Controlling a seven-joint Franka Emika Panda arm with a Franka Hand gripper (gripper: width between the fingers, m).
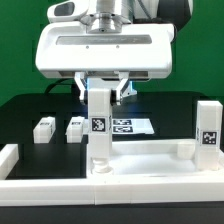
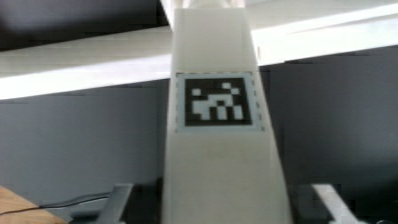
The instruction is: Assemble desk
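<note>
Pinching the upright leg [image 1: 98, 125] near its top, the gripper [image 1: 100, 95]'s fingers [image 2: 329, 208] seem clamped on it. It stands on the desk top [image 1: 150, 160]. A second leg [image 1: 208, 128] stands at the exterior view's right; 2 loose legs [image 1: 44, 128] [image 1: 75, 127] lie flat.

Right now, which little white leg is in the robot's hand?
The upright middle leg, clamped in the gripper. Two legs lie on the table; one leg stands alone at the exterior view's right.

No readable text, only a tag [image 2: 215, 103] on the leg [image 2: 219, 175].
</note>
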